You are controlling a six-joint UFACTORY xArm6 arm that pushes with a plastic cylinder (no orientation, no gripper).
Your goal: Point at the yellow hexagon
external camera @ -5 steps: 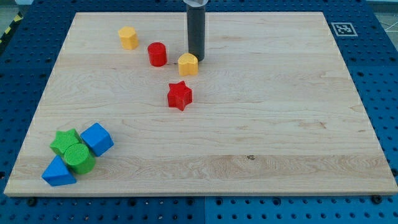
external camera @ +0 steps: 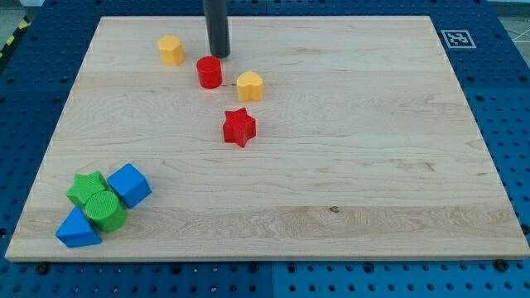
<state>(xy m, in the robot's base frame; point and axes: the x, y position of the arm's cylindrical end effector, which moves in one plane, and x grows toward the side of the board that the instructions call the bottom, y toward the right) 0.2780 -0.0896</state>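
Wooden board [external camera: 348, 165]: yellow hexagon [external camera: 171, 50] left of my tip [external camera: 219, 55], apart; no pincer, holds nothing

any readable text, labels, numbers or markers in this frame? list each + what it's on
No words, brand names or numbers can be read anywhere.
One sign only: a black-and-white square fiducial marker on the blue surface beside the wooden board, in the corner at the view's top right. It is a pattern, not text, and too small to decode.
The blocks and my tip carry no markings.

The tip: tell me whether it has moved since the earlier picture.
Yes. My tip went toward the view's left, from beside the yellow block to just behind the red cylinder.
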